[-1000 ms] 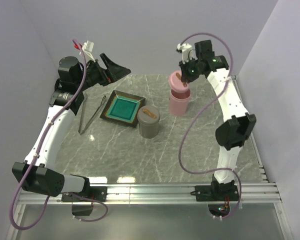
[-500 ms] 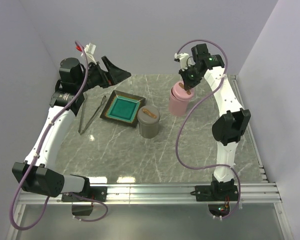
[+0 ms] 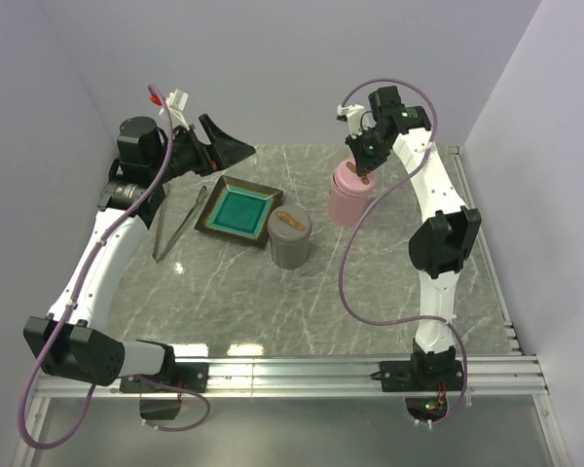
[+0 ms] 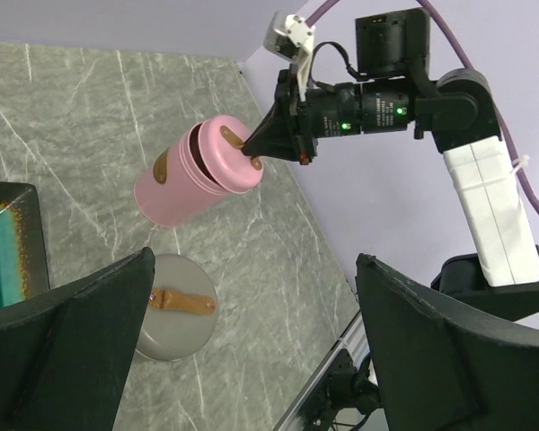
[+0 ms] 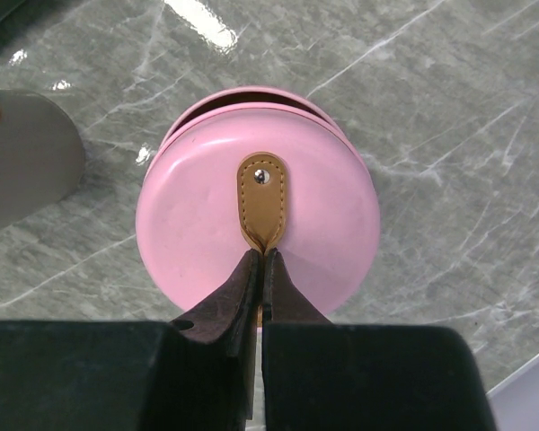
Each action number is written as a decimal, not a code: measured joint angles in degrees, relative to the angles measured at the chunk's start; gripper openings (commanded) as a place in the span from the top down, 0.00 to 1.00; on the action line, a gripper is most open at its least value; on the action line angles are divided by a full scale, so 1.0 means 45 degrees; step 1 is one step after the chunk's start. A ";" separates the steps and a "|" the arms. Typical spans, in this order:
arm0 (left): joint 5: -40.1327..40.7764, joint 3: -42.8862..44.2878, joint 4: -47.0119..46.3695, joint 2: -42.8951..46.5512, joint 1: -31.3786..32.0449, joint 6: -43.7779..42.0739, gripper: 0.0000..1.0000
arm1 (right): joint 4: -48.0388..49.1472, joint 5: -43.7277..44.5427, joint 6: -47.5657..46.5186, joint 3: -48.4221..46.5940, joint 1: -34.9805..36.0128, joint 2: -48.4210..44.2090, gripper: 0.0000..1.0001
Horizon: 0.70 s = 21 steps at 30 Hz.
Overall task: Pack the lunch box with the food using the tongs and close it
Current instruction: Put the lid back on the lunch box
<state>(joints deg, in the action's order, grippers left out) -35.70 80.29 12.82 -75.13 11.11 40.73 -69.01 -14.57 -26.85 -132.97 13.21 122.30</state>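
Note:
The pink lunch box (image 3: 351, 204) stands at the back right of the marble table. My right gripper (image 3: 366, 176) is shut on the tan strap (image 5: 262, 193) of its pink lid (image 5: 198, 224), holding the lid tilted just over the mouth, with a dark gap showing in the left wrist view. The silver tongs (image 3: 178, 222) lie on the table left of the square plate (image 3: 214, 220). My left gripper (image 3: 229, 139) hangs open and empty above the back left, well away from the tongs. No food shows in any view.
A grey lidded container (image 3: 289, 238) with a tan strap stands just right of the plate's near corner, in front and left of the pink box (image 4: 184, 184). Walls close the back and both sides. A metal rail runs along the near edge.
My right gripper has come down and shifted slightly left, bringing the pink lid from above the box down to its mouth. The left arm has barely moved.

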 measured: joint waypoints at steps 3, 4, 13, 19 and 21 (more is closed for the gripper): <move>0.0000 -0.0078 0.0000 0.0044 0.0000 0.0000 0.01 | 0.0000 0.0024 -0.0010 0.0000 0.0024 0.0233 1.00; -0.0005 -0.0121 0.0005 0.0063 0.0000 0.0000 0.01 | -0.0005 0.0034 -0.0015 -0.0010 0.0034 0.0301 1.00; -0.0078 -0.0685 -0.0015 0.0262 -0.0073 0.0107 0.01 | -0.0019 0.0063 -0.0287 -0.0316 0.0180 0.0602 1.00; -0.0117 -0.0894 -0.0034 0.0272 -0.0175 0.0155 0.01 | -0.0180 0.0282 -0.0563 -0.0661 0.0267 0.0826 1.00; -0.0146 -0.0957 -0.0034 0.0282 -0.0219 0.0204 0.01 | -0.0262 0.0355 -0.0670 -0.0729 0.0330 0.0860 1.00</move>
<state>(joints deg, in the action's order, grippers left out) -36.36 75.99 12.67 -73.87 10.13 41.65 -70.19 -12.97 -29.87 -136.25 14.70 126.17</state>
